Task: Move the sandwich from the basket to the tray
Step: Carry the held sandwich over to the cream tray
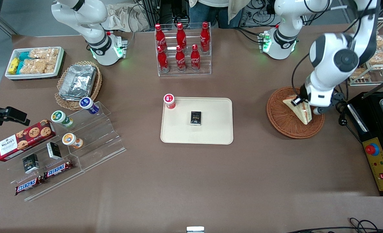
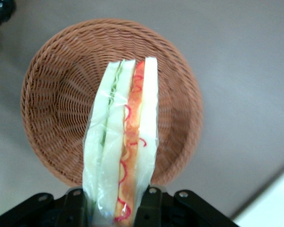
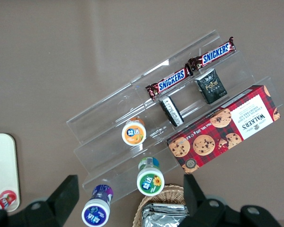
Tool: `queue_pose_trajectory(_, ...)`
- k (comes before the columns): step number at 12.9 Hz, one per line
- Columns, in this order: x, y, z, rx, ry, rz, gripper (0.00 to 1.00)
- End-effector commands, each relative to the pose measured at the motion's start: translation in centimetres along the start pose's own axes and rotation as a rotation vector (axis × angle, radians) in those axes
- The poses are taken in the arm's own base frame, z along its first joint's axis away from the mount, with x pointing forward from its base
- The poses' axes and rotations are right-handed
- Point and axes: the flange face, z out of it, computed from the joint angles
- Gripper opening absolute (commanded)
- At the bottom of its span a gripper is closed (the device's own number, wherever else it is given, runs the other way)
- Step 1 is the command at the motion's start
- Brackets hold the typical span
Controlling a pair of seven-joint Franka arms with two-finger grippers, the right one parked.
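With the tray (image 1: pixel 181 132) at mid-tabletop awaiting it, the sandwich (image 1: pixel 299 109), its long axis running from the pinched end out over the basket (image 1: pixel 280 121) toward the working arm's end, hangs clamped in the end effector (image 2: pixel 112 201), so the next move is probably a carry across.

Small print stands on the red cookie box (image 1: pixel 24 139) at the parked arm's end of the table; "SNICKERS" on each of two brown bars (image 1: pixel 59 169) on the clear stepped stand (image 1: pixel 91 142), at its edge nearest the front camera; the red bottles (image 1: pixel 181 45) in the clear rack carry white Coca-Cola script; the gripper (image 1: pixel 303 103), holding the sandwich (image 1: pixel 299 109) above the basket (image 1: pixel 283 121), bears no legible text.
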Motion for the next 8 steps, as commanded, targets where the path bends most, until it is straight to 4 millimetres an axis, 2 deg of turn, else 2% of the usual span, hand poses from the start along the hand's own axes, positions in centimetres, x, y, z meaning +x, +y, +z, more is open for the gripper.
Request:
queue_pose_trajectory(1, -2.4, 4.5, -6.0, -0.032, -0.046, 0.2, 0.0)
queue_pose_trajectory(5, -9.1, 12.3, -6.4, -0.072, -0.05, 0.37, 0.0)
queue_pose_trajectory(6, -10.1, 14.3, -5.8, -0.064, -0.054, 0.418, 0.0)
queue_pose_trajectory(7, -12.6, 16.8, -4.5, -0.03, -0.032, 0.525, 0.0)
queue_pose_trajectory(8, -15.1, 19.0, -2.4, 0.023, 0.029, 0.635, 0.0)
